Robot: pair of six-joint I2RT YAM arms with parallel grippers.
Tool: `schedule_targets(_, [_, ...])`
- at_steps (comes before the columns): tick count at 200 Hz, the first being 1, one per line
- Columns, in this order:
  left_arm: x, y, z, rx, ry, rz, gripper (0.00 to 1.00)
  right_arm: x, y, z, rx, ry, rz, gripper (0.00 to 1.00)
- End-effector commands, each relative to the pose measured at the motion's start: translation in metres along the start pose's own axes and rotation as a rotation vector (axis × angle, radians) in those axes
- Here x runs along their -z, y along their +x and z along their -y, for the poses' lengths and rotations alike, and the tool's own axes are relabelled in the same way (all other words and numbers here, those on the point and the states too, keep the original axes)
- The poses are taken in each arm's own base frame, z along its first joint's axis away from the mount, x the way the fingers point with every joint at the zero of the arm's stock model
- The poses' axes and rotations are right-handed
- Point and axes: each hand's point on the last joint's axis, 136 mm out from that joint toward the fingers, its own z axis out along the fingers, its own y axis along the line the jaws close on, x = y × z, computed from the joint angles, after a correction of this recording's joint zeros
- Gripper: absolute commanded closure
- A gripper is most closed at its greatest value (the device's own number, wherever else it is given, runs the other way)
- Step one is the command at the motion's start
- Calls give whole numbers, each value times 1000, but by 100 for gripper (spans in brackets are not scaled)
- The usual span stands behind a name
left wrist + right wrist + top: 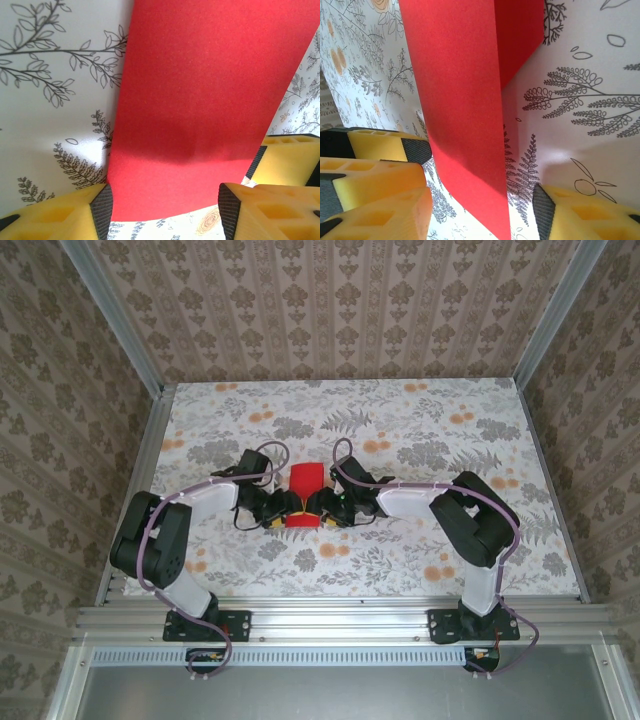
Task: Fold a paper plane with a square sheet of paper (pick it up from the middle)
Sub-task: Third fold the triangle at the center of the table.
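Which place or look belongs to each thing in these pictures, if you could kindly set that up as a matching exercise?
Things:
1. paper
2. left gripper
3. right gripper
4. table

Descriptions:
A. at the paper's right side
B. flower and leaf pattern
C. plain red
D. at the paper's left side

Pairs: 1-C, 2-D, 3-A, 4-B

table (430, 540) with a floral-print top, grey leaves and orange blooms, red sheet of paper (305, 480) at its middle, partly lifted off the surface
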Motion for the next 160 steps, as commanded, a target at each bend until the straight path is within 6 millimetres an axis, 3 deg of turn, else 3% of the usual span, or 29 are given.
schedule_targets(1, [-1,4,5,8,27,-18,42,1,7,-6,-27,-21,-30,46])
schedule_targets(47, [-2,2,0,13,6,-9,50,9,18,-5,-66,-56,-49,60])
schedule_targets(92, [0,0,3,10,22,-2,53,11,17,-1,-87,-59,-23,84])
schedule_targets(126, [11,-7,14,-15,52,35,53,12,14,6,-71,-21,-5,97])
schedule_targets(160, [21,-23,41,-72,151,84,53,18,27,17,-6,57,-89,98])
